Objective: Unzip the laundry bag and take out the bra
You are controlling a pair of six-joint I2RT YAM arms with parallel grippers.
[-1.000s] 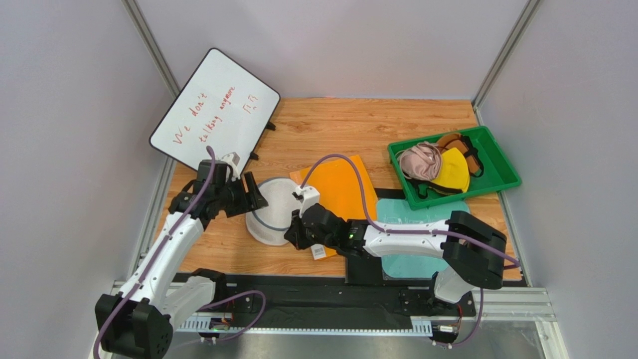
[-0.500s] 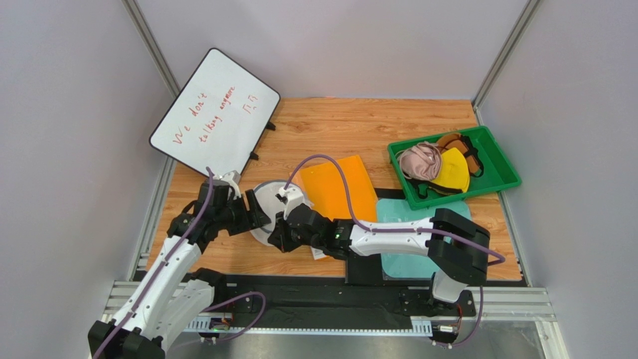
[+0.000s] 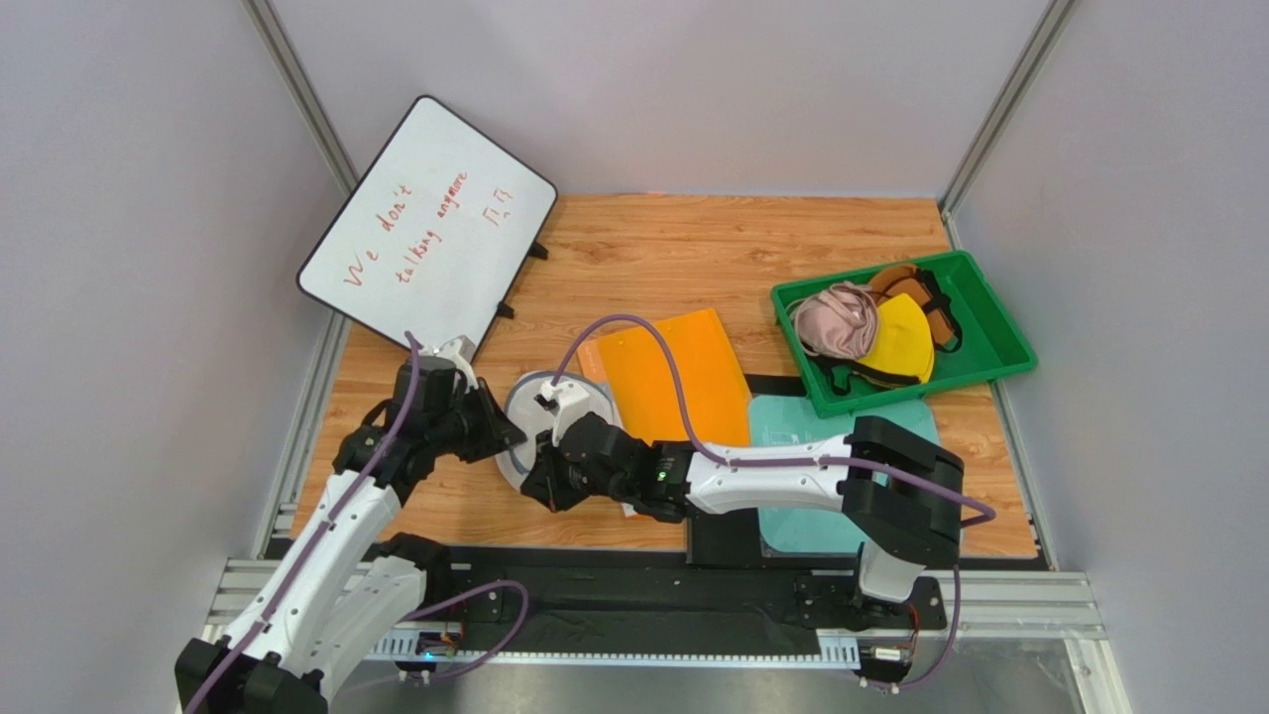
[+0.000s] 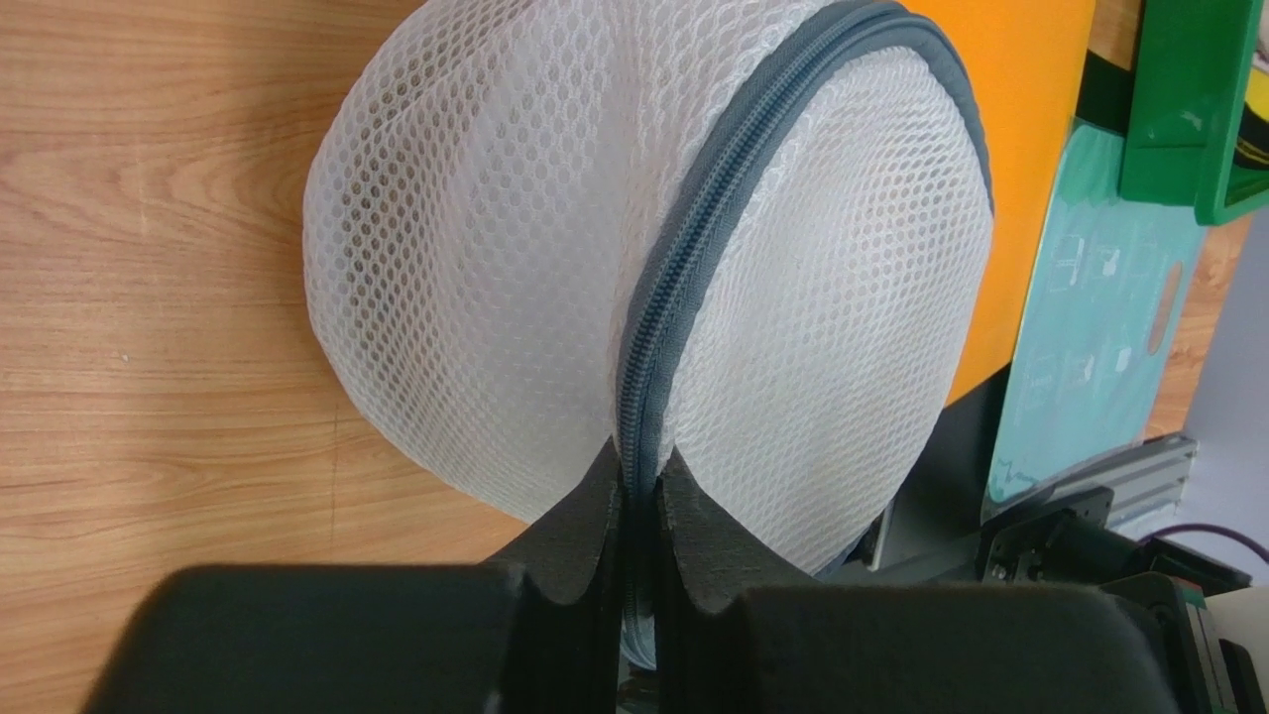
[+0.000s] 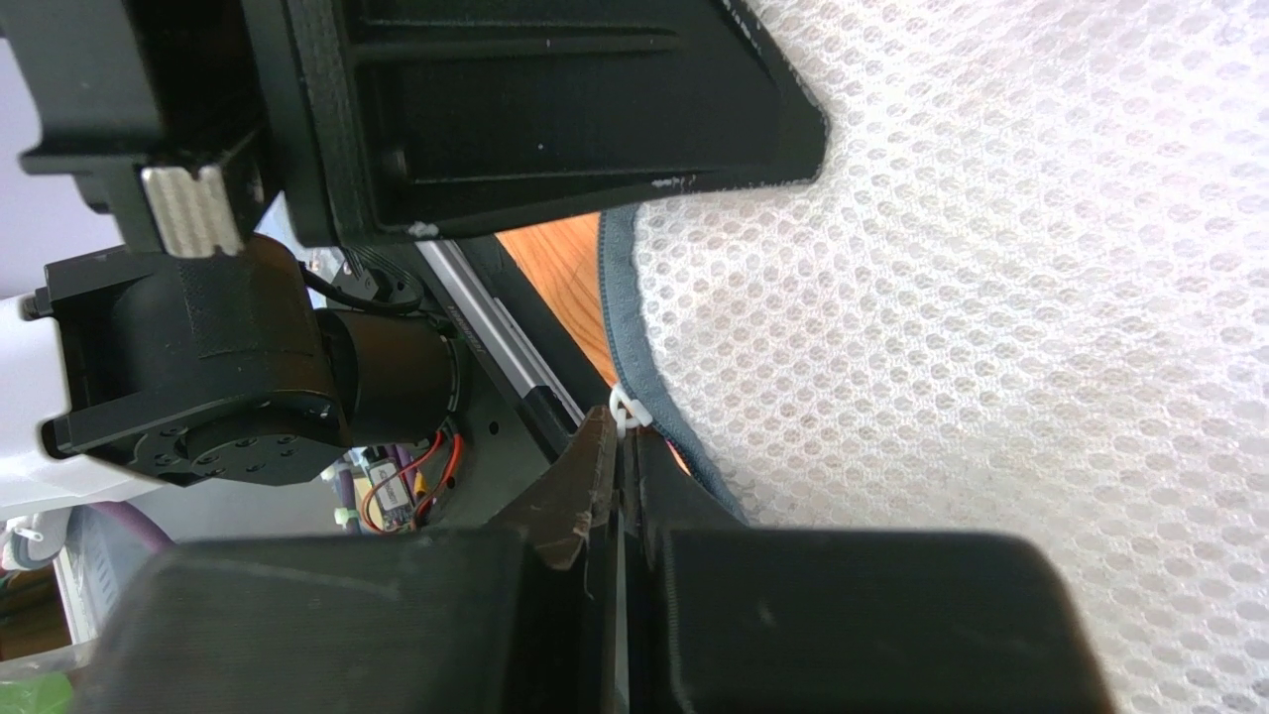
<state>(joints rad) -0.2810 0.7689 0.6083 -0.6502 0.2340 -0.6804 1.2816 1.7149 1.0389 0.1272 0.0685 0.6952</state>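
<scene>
The laundry bag (image 3: 556,402) is a round white mesh pouch with a grey zipper rim, tipped up on its edge between my two grippers. My left gripper (image 3: 504,429) is at its left side. In the left wrist view the left gripper (image 4: 641,473) is shut on the zipper rim of the laundry bag (image 4: 492,223). My right gripper (image 3: 539,466) is at the bag's near edge. In the right wrist view the right gripper (image 5: 623,435) is shut on the small white zipper pull (image 5: 627,409) beside the mesh (image 5: 968,298). The bra is hidden.
An orange mat (image 3: 678,372) lies behind the bag and a teal mat (image 3: 790,420) to its right. A green tray (image 3: 1001,339) at the back right holds pink, yellow and brown garments. A whiteboard (image 3: 425,223) leans at the back left.
My left gripper has closed onto the bag's zipper rim. The right arm has moved left with the pull, and the bag has shifted slightly toward the front and right.
</scene>
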